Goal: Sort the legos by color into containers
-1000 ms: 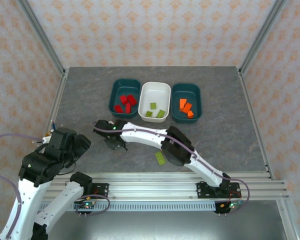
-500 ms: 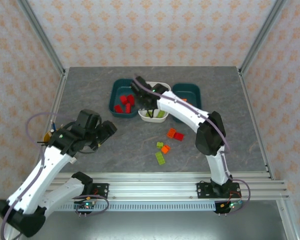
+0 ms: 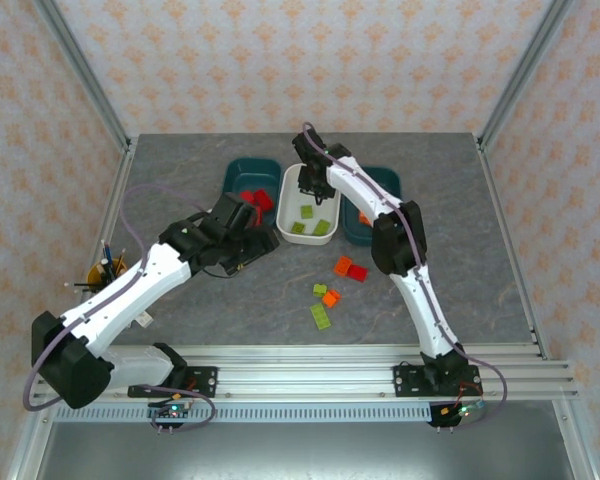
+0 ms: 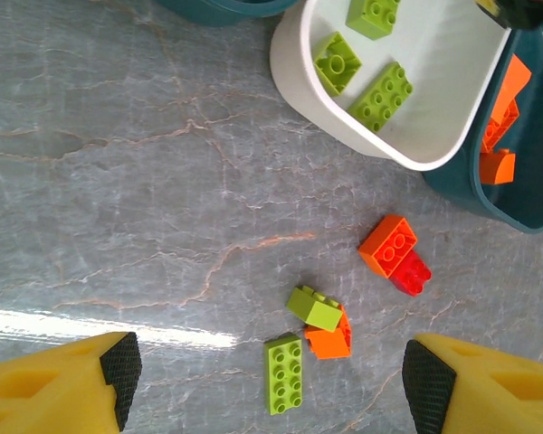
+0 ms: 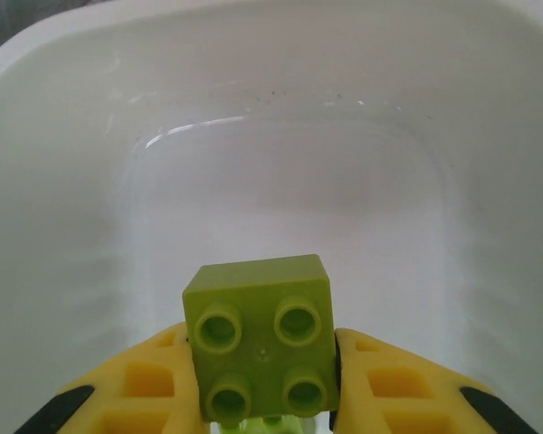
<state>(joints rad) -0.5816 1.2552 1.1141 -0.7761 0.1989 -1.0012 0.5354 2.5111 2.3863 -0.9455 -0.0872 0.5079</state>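
R hand is clamping a small green 2x2 brick, yellow fingers pressing on both sides, studs facing the wrist cam. It's hanging inside the white tub, over the bare floor toward the tub's 12 o'clock end. R arm is stretching up to it from its base at approx 5 o'clock.

L hand is standing wide open w/ nothing between the pads. In the top view it's hovering over the desk, just by the 6 o'clock edge of the left teal tub.

Three tubs are sitting in a row on the 12 o'clock side of the desk. The left teal tub, at 9 o'clock of the white one, is holding the red bricks. The right teal tub, at 3 o'clock, is holding orange bricks. Three green bricks are lying at the white tub's 6 o'clock end.

Five loose bricks are lying on the desk at approx 5 o'clock of the white tub:
- orange square brick touching a red brick
- small green block leaning on an orange block
- long green plate lying flat just beside that pair, at its 6 o'clock in the top view

A cup of pens is sitting near the 9 o'clock edge.
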